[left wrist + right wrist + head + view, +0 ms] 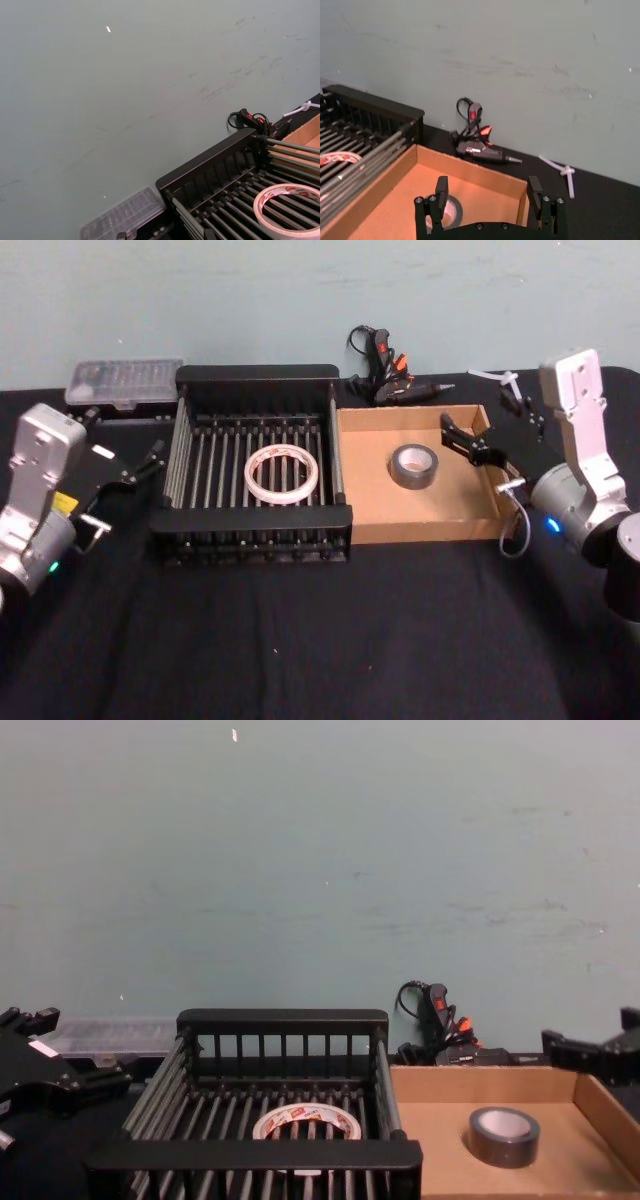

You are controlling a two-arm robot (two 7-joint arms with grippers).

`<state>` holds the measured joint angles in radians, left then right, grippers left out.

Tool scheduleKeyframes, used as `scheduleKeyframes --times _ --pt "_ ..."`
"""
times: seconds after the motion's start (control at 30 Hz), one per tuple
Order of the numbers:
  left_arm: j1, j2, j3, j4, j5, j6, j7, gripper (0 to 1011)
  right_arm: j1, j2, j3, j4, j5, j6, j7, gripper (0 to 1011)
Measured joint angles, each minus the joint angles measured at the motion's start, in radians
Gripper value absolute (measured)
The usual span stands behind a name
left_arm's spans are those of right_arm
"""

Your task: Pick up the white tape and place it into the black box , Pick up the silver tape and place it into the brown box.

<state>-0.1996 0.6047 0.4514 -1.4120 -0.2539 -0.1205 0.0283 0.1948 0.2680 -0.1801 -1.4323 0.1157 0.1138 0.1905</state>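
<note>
The white tape [282,473] lies flat on the barred floor of the black box [258,373]; the left wrist view shows this white tape [289,207] too. In the brown box [380,502], right of the crate, the silver tape [413,465] lies flat. My left gripper [122,435] hovers open just outside the crate's left wall. Over the tray's right wall my right gripper [488,187] is open and holds nothing, with the silver tape [451,210] just beyond its fingers.
A black and orange glue gun [385,370] lies behind the two boxes. A clear plastic case [120,383] sits at the back left, and white sticks [505,380] lie at the back right. Black cloth [320,640] covers the table in front.
</note>
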Motion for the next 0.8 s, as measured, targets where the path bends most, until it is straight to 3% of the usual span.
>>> scheduleKeyframes --times 0.4,0.8 --pt "0.0 0.0 0.0 0.0 0.0 0.0 0.0 1001 -0.003 -0.019 0.016 0.039 -0.015 0.006 0.006 1000" --pt "0.0 0.0 0.0 0.0 0.0 0.0 0.0 1001 -0.002 -0.019 0.015 0.039 -0.016 0.006 0.008 1000"
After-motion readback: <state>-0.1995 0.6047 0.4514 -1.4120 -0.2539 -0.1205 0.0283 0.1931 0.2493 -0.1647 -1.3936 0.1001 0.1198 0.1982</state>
